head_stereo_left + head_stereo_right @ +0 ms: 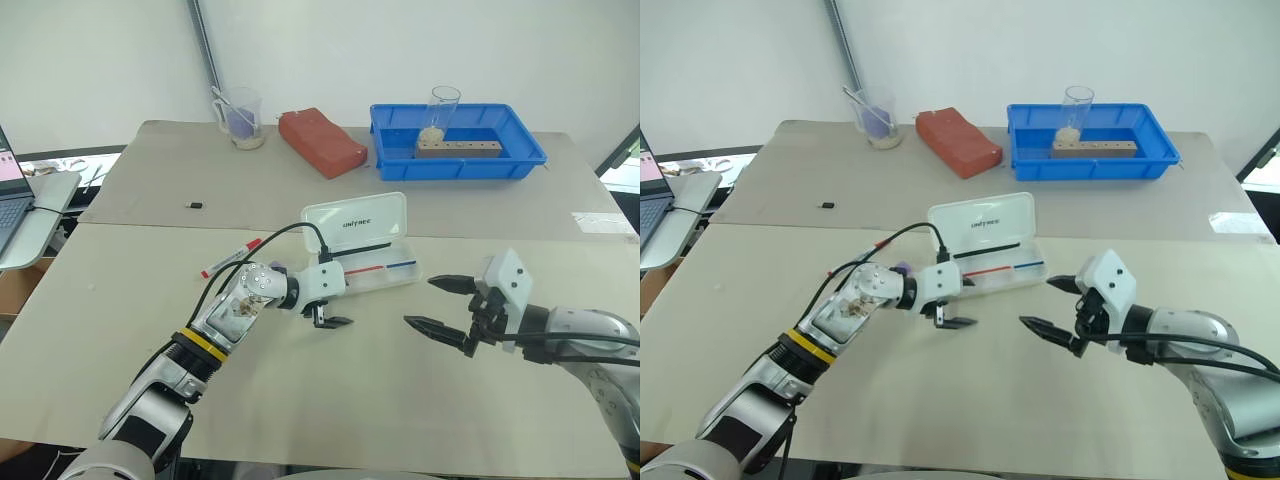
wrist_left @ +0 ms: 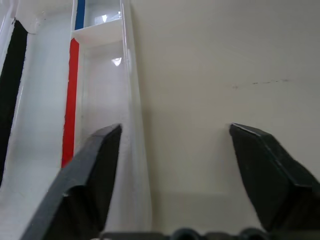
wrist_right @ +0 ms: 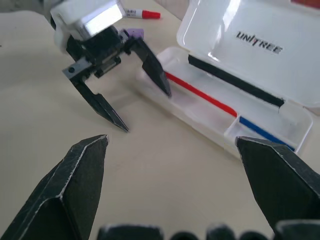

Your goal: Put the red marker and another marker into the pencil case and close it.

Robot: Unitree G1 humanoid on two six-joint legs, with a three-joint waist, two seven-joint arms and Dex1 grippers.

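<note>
The left gripper [image 1: 329, 318], jaws open and empty, straddles the open case's [image 1: 357, 222] front wall; closing could push it. Both markers [image 1: 232, 257] lie behind, outside. The right gripper [image 1: 440, 304] is open.

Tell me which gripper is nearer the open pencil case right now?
Left. The left gripper hangs at the front edge of the pencil case, one finger over its rim. The right gripper hovers over bare table further off, fingers spread.
</note>
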